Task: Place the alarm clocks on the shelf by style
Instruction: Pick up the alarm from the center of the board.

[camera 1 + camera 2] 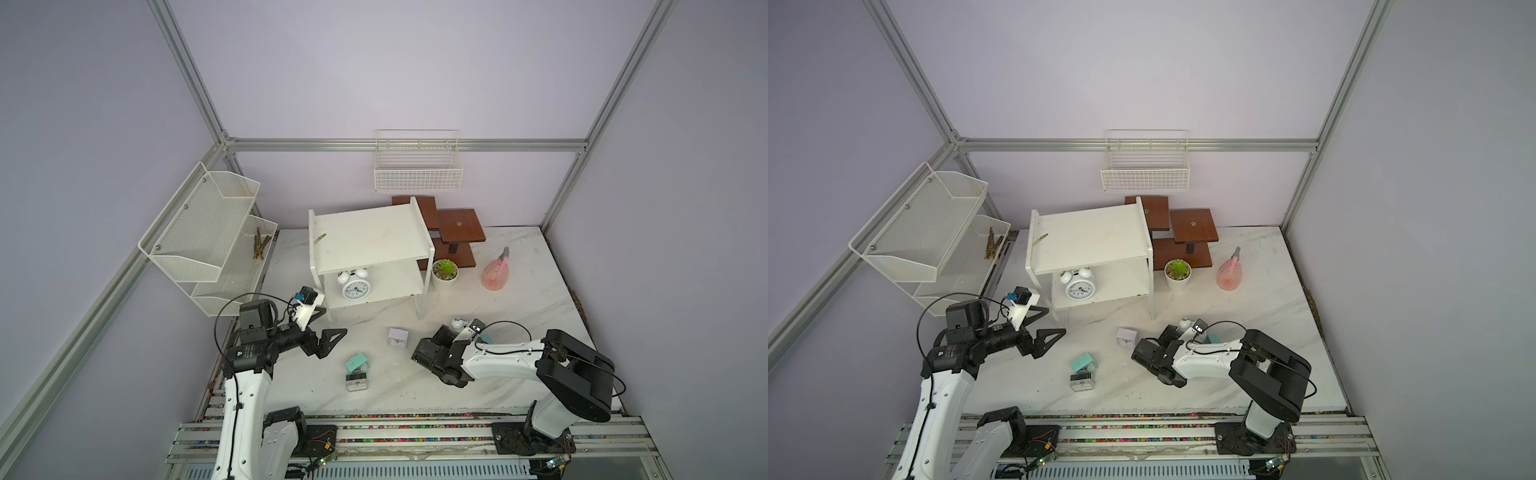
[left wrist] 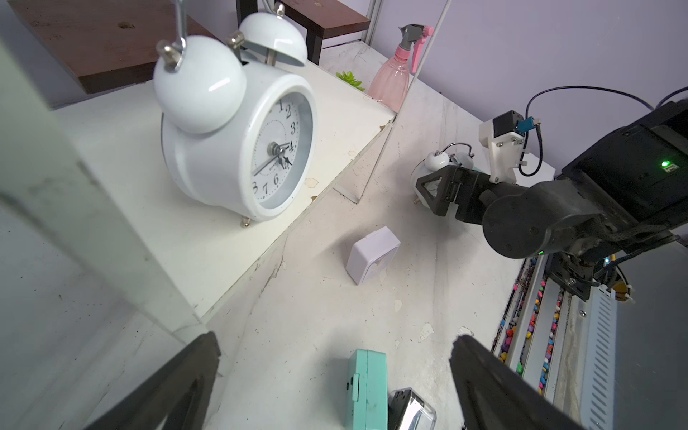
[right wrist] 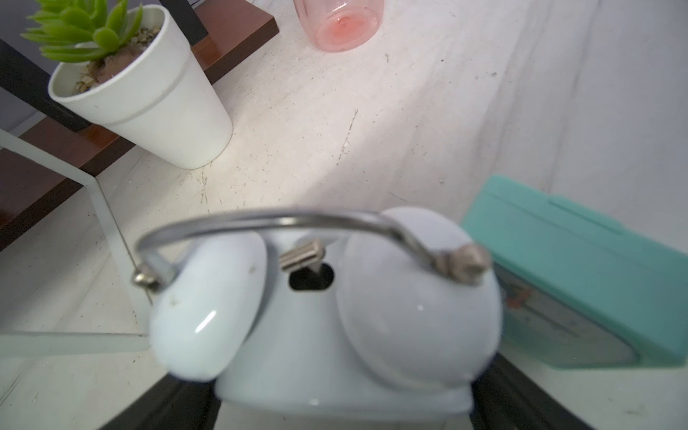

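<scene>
Nearest the rail (image 1: 415, 432), we find the silver-grey square clock (image 1: 357, 381) just beside a mint-green square clock (image 1: 356, 362). The left gripper (image 1: 336, 320) hangs empty, fingers spread, before the shelf (image 1: 365, 237). The white square clock (image 1: 397, 337) lies between the arms. The right gripper (image 1: 452, 330), fingers spread, straddles a twin-bell clock (image 3: 320, 335) on the table (image 1: 519, 291), a second mint-green clock (image 3: 577, 279) beside it. Farthest, another twin-bell clock (image 1: 354, 286) stands upright on the shelf's lower board.

Lab test cell: aluminium frame (image 1: 407, 144), plain walls (image 1: 374, 62).
</scene>
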`<state>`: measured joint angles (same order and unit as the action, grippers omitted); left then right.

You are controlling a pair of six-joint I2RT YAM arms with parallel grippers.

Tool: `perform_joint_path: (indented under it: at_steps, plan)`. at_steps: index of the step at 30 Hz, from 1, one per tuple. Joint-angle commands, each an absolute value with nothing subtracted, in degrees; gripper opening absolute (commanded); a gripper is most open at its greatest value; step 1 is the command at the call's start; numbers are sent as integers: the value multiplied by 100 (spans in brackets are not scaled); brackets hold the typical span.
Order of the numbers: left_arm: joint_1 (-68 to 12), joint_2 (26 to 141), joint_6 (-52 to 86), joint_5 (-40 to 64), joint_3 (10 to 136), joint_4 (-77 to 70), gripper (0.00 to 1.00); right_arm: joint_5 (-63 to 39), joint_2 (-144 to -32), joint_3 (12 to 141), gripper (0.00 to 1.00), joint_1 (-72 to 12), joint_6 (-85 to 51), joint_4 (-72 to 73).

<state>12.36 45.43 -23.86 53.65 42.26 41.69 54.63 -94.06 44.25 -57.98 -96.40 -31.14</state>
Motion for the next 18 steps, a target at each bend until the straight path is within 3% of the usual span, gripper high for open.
perform_joint_path:
  at_steps: [1,12,18]
  plan:
    - [1257,4492,-2540,5518,4267,4184,100,5685,-9429,4515,100,-5710,-9567,-3281]
    - [1258,4486,-2557,5534,4252,4189,100,5775,-9687,4684,100,-5626,-8944,-3099]
    - [1257,4467,-2575,5563,4249,4187,100,5818,-9529,4627,92,-5626,-8690,-3041]
